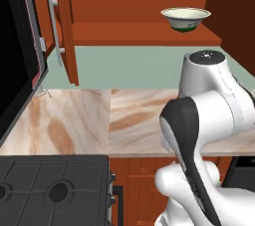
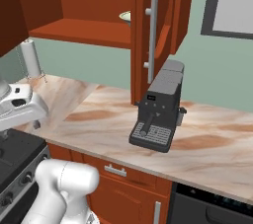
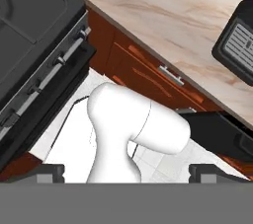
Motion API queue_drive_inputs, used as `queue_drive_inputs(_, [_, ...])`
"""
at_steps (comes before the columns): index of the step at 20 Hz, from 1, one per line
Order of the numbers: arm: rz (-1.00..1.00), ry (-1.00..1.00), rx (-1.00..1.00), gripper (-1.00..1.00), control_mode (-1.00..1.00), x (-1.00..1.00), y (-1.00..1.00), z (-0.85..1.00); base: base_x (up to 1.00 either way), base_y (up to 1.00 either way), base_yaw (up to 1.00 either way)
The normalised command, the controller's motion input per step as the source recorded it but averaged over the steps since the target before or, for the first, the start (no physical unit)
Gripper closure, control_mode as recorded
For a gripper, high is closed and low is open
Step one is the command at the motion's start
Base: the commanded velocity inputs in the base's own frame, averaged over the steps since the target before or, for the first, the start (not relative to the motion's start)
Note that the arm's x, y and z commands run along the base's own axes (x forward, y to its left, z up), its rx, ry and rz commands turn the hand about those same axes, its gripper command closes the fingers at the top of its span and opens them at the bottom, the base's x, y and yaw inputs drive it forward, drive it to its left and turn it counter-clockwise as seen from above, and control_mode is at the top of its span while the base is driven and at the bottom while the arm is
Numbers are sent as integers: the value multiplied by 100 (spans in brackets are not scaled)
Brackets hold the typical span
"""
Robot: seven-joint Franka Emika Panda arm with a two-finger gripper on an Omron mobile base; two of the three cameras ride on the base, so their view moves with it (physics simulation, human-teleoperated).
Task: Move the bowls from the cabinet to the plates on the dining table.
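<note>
1. Stove [image 1: 50,190] at the counter's [image 1: 74,125] left end, black, burners bare.
2. Cabinet [image 1: 129,1] above the counter, door [image 1: 62,26] swung open to the left.
3. Cream bowl [image 1: 186,19] with a green band, upright on the cabinet shelf near its right end, about midway back.
4. Coffee machine [image 2: 160,107] on the counter below the right door.
5. Claw [image 3: 126,173] released, fingers [image 3: 49,172] wide apart, grasping nothing, pointing down at the floor before the lower cabinets.
</note>
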Motion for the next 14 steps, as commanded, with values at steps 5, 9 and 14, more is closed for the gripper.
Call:
queue_drive_inputs(5, [0, 0, -24, -100, -100, 0, -52, 7, 0, 0, 0])
queue_drive_inputs(9, [4, 0, -8, -100, -100, 0, -88, 0, 0, 0, 0])
queue_drive_inputs(14, [11, 0, -7, -100, -100, 7, -71, 12, 0, 0, 0])
